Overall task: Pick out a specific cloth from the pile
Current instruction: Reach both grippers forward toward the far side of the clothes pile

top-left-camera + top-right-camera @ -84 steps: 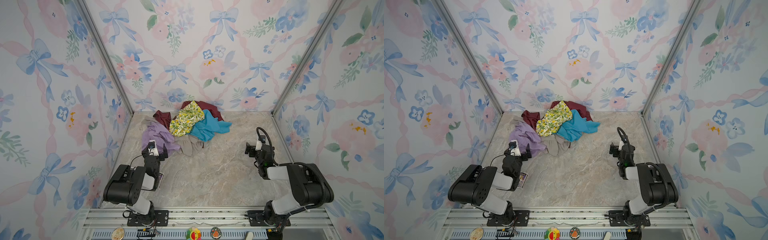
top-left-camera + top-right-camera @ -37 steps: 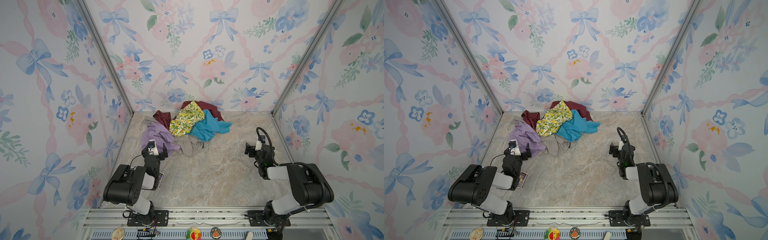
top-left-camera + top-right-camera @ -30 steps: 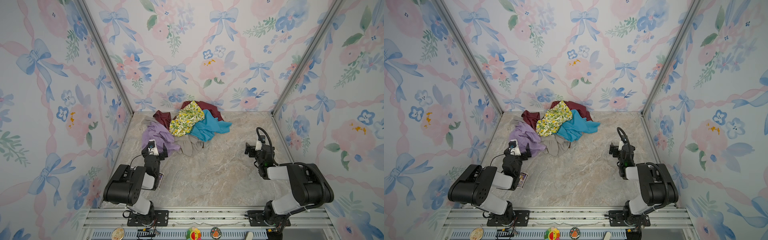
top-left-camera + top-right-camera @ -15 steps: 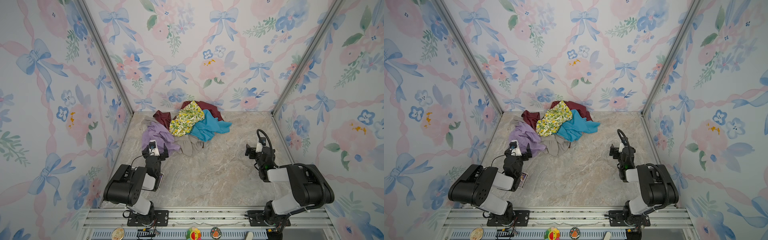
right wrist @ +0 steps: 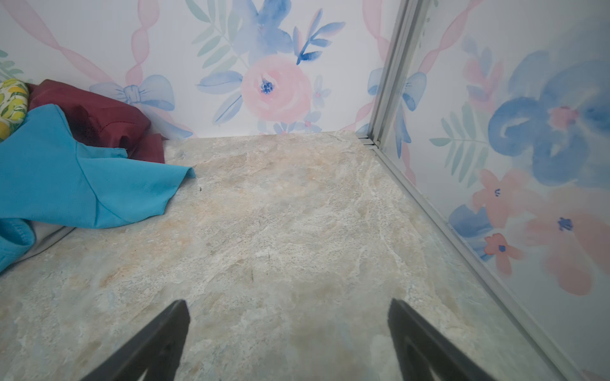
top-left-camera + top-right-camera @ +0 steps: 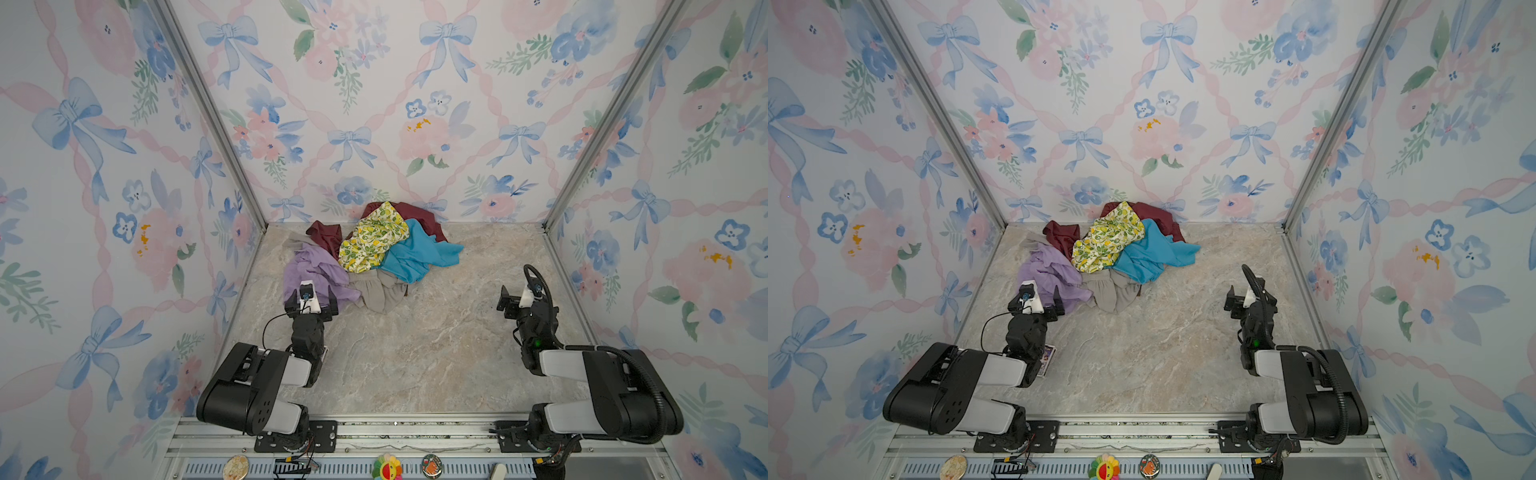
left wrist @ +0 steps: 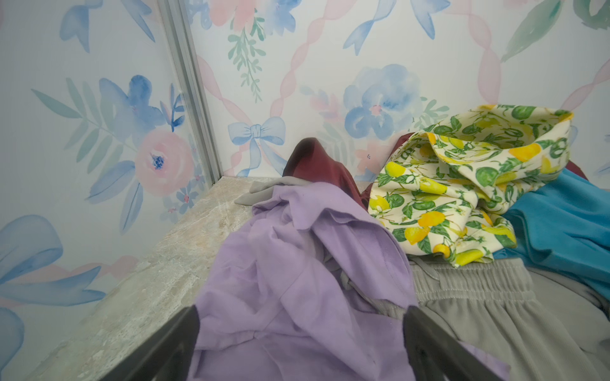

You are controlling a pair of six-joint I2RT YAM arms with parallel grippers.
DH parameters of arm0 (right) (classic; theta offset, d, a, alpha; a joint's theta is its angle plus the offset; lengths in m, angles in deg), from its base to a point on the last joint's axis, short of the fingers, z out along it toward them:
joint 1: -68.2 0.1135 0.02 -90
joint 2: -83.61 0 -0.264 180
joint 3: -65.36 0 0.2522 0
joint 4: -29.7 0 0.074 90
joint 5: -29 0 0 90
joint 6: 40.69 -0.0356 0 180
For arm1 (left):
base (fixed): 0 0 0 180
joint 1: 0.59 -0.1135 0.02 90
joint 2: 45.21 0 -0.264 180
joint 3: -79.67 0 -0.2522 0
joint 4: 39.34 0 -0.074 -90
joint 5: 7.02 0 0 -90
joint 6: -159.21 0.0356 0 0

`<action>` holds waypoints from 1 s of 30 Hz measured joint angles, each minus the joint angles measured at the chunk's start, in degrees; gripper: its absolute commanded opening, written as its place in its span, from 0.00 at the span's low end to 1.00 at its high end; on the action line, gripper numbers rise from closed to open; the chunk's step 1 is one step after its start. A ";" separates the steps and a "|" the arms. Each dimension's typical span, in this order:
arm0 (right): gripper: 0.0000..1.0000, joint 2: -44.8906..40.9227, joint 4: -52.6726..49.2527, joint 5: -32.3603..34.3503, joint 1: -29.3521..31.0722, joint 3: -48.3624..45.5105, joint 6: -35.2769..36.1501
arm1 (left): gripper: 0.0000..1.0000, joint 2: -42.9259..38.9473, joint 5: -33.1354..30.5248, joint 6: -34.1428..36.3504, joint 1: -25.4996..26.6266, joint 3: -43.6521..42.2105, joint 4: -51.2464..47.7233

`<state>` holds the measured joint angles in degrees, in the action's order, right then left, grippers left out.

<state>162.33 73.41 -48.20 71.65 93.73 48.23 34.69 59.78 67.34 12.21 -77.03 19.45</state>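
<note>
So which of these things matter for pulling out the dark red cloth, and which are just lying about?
Job:
- maroon cloth
- pile of cloths around it

Lying about:
- small card under the left arm
- trinkets on the front rail

The maroon cloth [image 6: 419, 216] lies crumpled at the back of the pile [image 6: 365, 257], mostly buried under other cloths

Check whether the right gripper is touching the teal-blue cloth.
Apart. The right wrist view shows bare tabletop between the open right gripper and the teal-blue cloth; both top views show the gap too.
</note>
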 measured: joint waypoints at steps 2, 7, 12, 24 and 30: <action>0.97 -2.56 -1.66 2.05 0.76 0.02 -0.02 | 0.98 -4.31 -1.68 -0.02 1.07 1.27 -3.85; 0.97 -8.07 -9.55 5.99 3.52 1.57 0.04 | 0.98 -12.07 -5.42 -0.76 3.85 7.19 -14.25; 0.97 -12.94 -20.28 8.96 6.88 6.93 0.02 | 0.98 -12.39 -7.06 -3.87 4.92 14.56 -24.74; 0.98 -11.23 -49.90 13.07 22.18 28.98 -7.52 | 0.93 -5.55 -3.65 -12.39 -0.57 40.98 -55.60; 0.99 -7.34 -61.48 10.54 30.60 38.88 -10.47 | 0.91 -1.79 1.03 -13.53 -4.52 51.06 -67.56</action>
<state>154.99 11.93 -37.67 102.25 132.61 37.76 32.90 60.81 53.81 7.68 -25.97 -48.11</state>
